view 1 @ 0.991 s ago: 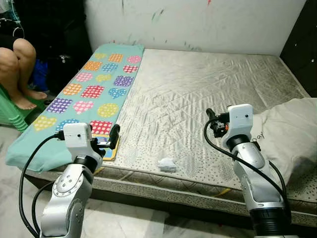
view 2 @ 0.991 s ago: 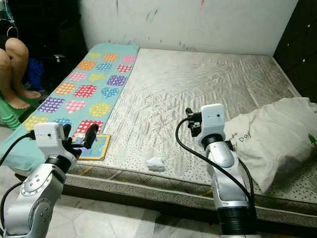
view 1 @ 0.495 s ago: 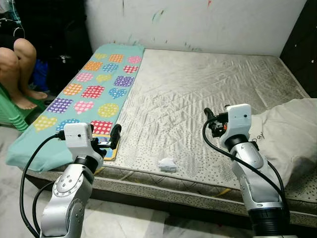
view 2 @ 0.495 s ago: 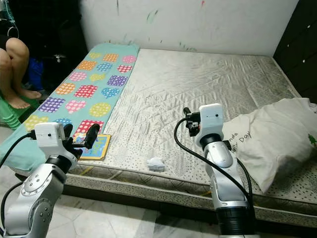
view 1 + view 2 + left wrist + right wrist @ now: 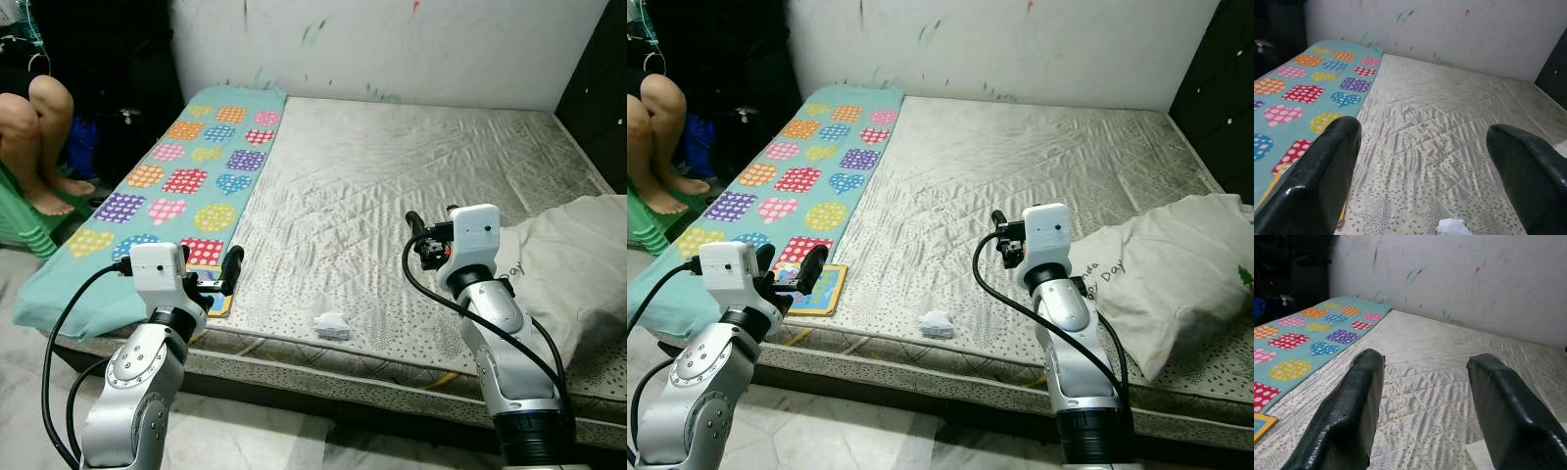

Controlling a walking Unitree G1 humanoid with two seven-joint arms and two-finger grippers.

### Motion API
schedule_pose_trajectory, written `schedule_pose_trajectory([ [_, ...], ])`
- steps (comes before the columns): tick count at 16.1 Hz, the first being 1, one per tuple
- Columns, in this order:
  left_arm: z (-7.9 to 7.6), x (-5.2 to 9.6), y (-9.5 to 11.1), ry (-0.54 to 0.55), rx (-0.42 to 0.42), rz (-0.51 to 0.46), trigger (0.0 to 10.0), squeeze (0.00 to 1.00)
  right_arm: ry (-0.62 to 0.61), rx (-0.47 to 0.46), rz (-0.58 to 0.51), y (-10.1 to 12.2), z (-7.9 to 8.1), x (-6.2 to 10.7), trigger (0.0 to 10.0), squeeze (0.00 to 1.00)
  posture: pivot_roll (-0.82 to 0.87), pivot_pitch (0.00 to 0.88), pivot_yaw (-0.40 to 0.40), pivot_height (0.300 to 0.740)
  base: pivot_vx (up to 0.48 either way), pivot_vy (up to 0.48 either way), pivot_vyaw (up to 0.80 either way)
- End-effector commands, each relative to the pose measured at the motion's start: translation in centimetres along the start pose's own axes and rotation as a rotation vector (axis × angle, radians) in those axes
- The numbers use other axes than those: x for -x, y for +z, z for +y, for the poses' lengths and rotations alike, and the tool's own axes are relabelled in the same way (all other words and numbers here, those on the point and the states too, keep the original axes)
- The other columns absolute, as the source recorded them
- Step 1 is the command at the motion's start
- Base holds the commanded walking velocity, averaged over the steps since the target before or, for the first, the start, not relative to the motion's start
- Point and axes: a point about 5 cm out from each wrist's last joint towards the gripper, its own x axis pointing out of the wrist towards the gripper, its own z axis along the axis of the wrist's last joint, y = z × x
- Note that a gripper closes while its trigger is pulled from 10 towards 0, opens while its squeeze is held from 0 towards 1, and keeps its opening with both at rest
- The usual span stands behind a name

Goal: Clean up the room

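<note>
A crumpled white paper (image 5: 331, 326) lies on the bare quilted mattress (image 5: 392, 166) near its front edge, also in the left wrist view (image 5: 1452, 226). A colourful flat book (image 5: 818, 289) rests at the front edge, beside the teal blanket (image 5: 186, 176) printed with dotted hearts. My left gripper (image 5: 789, 264) is held open high up, short of the book, nothing between its fingers (image 5: 1317, 176). My right gripper (image 5: 1001, 240) is held open high up in front of the bed, right of the paper and apart from it, its fingers (image 5: 1347, 416) empty. A white cloth (image 5: 578, 264) lies at the right.
A person's bare legs (image 5: 39, 127) are at the far left, seated on a green chair (image 5: 20, 225). Dark furniture stands behind them. A scribbled white wall (image 5: 392, 49) backs the bed. Tiled floor (image 5: 245, 431) runs along the mattress front.
My left gripper has edged slightly forward and right. The right arm has barely shifted. Nothing was picked up.
</note>
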Motion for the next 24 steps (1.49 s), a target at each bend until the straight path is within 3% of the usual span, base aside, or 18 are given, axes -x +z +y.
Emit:
schedule_pose_trajectory([
  [1,-0.1,-0.1,0.5,-0.011,-0.007,-0.022,10.0,0.0,0.014,0.014,-0.002,-0.1,0.2,0.0,10.0,0.0,0.0,0.0,-0.018,0.74,0.0,0.0,0.0],
  [5,-0.2,-0.2,0.5,-0.015,-0.01,-0.022,10.0,0.0,0.013,0.019,-0.004,-0.2,0.3,0.0,10.0,0.0,0.0,0.0,-0.017,0.74,0.277,0.0,0.67],
  [12,-0.1,-0.3,0.6,-0.011,-0.006,-0.02,10.0,0.0,-0.01,-0.003,0.005,-0.5,0.0,0.1,10.0,0.0,-0.01,0.0,-0.016,0.74,0.293,0.0,0.0],
  [21,-0.4,-0.7,1.1,-0.016,0.011,-0.044,10.0,0.0,-0.021,-0.008,0.002,-0.3,-0.2,-0.3,10.0,0.0,0.0,0.0,-0.028,0.74,0.0,0.0,0.0],
  [24,-0.6,-0.9,1.6,-0.025,0.01,-0.062,10.0,0.0,-0.023,-0.005,-0.012,0.2,-0.4,-0.8,10.0,0.0,0.0,0.0,-0.036,0.74,0.0,0.45,0.0],
])
